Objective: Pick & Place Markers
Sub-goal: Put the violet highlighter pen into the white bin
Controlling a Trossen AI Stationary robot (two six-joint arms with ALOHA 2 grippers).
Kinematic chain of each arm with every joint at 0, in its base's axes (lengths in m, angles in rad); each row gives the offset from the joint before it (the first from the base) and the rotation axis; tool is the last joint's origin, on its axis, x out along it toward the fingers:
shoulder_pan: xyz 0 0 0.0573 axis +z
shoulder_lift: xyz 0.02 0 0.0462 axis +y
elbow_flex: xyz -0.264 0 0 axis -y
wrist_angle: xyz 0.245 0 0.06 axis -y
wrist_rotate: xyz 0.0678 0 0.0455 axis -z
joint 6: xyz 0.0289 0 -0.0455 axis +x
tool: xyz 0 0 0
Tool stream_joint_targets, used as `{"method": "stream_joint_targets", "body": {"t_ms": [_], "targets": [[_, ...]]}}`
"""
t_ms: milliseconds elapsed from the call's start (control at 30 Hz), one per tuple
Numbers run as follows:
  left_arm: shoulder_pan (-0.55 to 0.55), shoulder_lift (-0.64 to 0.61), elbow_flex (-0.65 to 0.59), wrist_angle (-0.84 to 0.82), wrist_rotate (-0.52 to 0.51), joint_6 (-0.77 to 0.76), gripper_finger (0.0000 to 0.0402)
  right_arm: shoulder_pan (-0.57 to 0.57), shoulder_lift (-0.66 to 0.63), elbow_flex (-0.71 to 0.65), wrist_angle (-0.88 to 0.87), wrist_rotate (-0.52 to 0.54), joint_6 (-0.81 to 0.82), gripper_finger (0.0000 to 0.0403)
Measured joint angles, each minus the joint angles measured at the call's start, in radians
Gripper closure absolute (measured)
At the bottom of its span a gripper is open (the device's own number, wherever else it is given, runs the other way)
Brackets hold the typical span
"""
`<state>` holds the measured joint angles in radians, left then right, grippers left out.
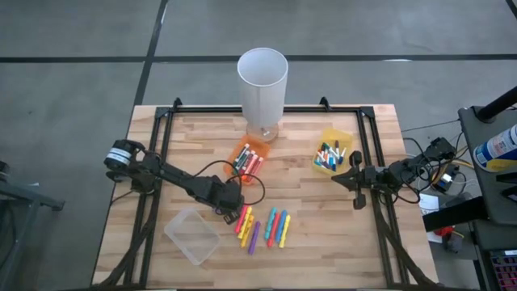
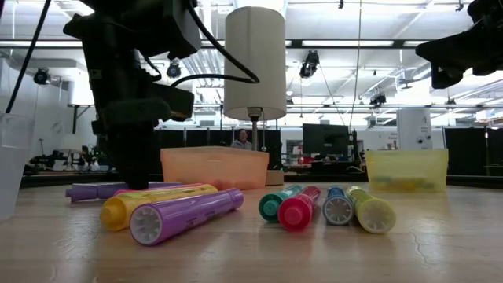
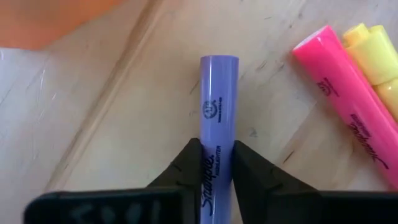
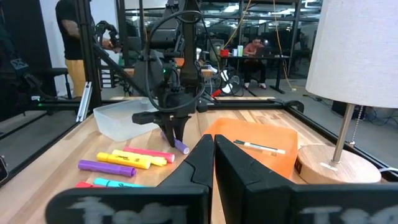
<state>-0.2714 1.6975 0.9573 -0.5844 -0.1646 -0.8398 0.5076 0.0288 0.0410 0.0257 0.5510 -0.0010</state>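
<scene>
Several markers (image 1: 262, 229) lie loose on the wooden table near its middle, among them a pink one (image 3: 348, 93) and a yellow one (image 3: 376, 56). At their left end, my left gripper (image 1: 230, 208) points steeply down and is shut on a lilac marker (image 3: 217, 99) that lies on the table. More markers fill the orange bin (image 1: 249, 159) and the yellow bin (image 1: 333, 153). My right gripper (image 1: 343, 179) waits at the table's right side, level, shut on nothing (image 4: 213, 146). My left gripper pinches the lilac marker's printed barrel (image 3: 217, 163) between its two fingers (image 3: 186, 171), one on each long side. The fingers come from above, pointing steeply down, and lie across the marker. The marker lies flat on the table, one end (image 4: 181, 147) sticking out past the fingers.
A tall white cylinder on a wooden foot (image 1: 262, 81) stands at the far middle, just behind the orange bin. A clear plastic bin (image 1: 192, 236) sits near the front left. A black frame (image 1: 161, 129) runs along the table's edges. Bare wood shows at the front right.
</scene>
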Motion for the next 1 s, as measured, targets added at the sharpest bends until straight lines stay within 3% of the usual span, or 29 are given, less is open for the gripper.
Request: {"method": "stream_joint_targets", "body": {"t_ms": [300, 667, 1000], "targets": [[0.0, -0.043, 0.039, -0.021, 0.051, 0.035, 0.0352, 0.0, 0.0, 0.0, 0.0, 0.0, 0.0, 0.0394], [-0.015, -0.136, 0.171, -0.328, 0.1, 0.011, 0.0352, 0.0, 0.0, 0.0, 0.0, 0.0, 0.0, 0.0394], [-0.142, -0.245, 0.234, -0.42, 0.143, -0.091, 0.0352, 0.0, 0.0, 0.0, 0.0, 0.0, 0.0, 0.0394]]}}
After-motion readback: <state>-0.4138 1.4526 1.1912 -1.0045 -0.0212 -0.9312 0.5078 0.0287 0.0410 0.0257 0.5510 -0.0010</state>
